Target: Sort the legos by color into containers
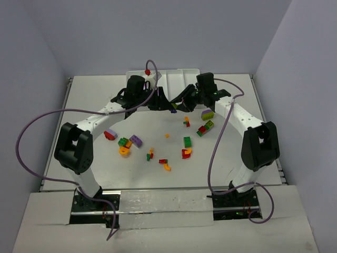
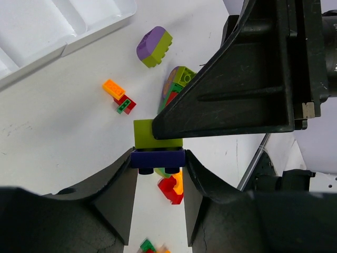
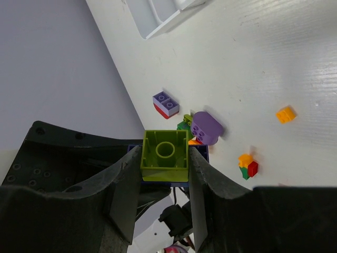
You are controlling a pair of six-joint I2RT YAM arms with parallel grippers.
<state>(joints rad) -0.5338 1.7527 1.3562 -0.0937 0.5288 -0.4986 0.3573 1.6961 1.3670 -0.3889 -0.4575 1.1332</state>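
Left pincer [image 2: 158, 164] clamps dark purple brick [image 2: 158, 157], right pincer [image 3: 165, 164] clamps lime brick [image 3: 165, 153]; bricks stuck together, seam between facing pincers.

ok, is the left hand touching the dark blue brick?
Touching. The left wrist view shows the left hand clamping the dark blue brick at both ends, no gap.
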